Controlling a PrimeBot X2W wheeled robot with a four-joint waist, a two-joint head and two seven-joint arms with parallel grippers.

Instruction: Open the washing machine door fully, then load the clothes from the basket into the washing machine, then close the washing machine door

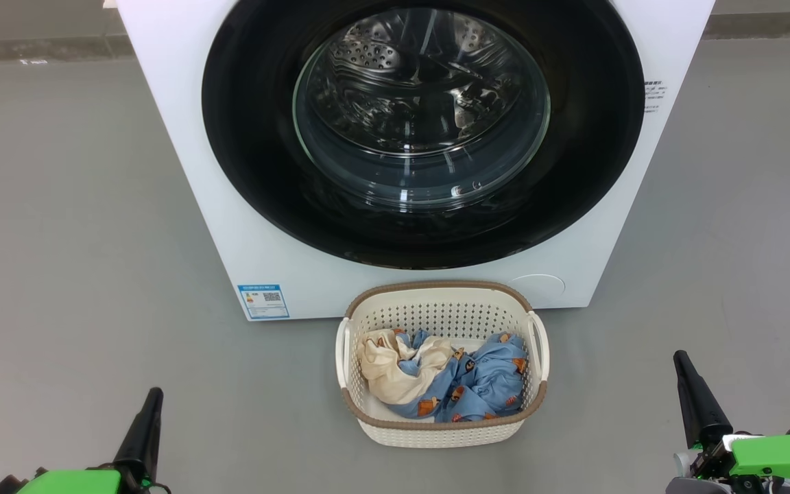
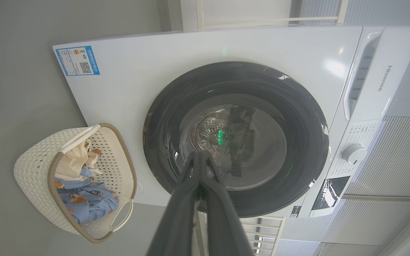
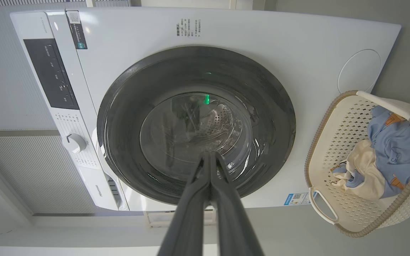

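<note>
Faces the washing machine door [image 1: 422,116], shut — clothes [image 1: 450,384] heaped in the basket [image 1: 436,286] just before it.
Holds left gripper [image 2: 200,156] and right gripper [image 3: 210,158] pinched closed, empty — apart from the basket.

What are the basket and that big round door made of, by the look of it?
The basket looks like matte cream plastic: moulded, perforated walls, brown rim only imitating weave. The washing machine door seems glossy black plastic or glass, given its reflections, around a clear domed bowl, probably glass.
</note>
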